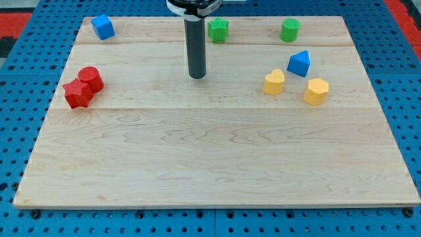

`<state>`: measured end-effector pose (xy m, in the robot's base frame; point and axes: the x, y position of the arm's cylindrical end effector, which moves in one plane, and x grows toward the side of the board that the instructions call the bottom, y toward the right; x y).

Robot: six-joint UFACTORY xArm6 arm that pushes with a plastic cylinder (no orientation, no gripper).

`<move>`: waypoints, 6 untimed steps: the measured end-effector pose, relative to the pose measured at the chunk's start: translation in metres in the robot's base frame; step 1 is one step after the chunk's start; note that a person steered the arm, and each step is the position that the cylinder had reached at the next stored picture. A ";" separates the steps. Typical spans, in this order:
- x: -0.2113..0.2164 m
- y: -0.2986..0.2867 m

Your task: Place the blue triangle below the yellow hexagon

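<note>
The blue triangle [299,63] lies on the board at the view's upper right. The yellow hexagon [316,91] sits just below and right of it. A yellow heart-like block [274,82] lies to the lower left of the triangle. My tip [197,76] rests on the board near the top middle, well to the left of these blocks and touching none of them.
A blue cube [102,27] is at the top left. A green star-like block [218,29] and a green cylinder [290,29] sit along the top edge. A red cylinder [90,78] and a red star [77,95] touch at the left. The wooden board [210,164] lies on a blue pegboard.
</note>
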<state>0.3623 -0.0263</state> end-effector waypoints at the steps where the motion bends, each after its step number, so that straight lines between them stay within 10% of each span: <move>1: -0.025 0.065; 4: -0.066 0.215; 6: 0.034 0.187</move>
<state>0.3964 0.1609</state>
